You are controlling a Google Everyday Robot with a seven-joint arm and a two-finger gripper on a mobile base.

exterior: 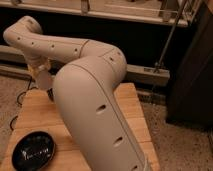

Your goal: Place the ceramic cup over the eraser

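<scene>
My pale arm (95,115) fills the middle of the camera view and bends back over the wooden table (35,112). The wrist (42,75) comes down at the table's far left corner, and the gripper below it is mostly hidden behind the arm, shut. A small dark sliver right under the wrist looks like the eraser (50,93), mostly covered. The ceramic cup is hidden from view. What the gripper holds, if anything, does not show.
A black round dish (34,150) lies at the table's near left corner. A dark cabinet (192,75) stands to the right. A shelf rail (145,75) runs along the back wall. A cable (17,100) hangs off the table's left side.
</scene>
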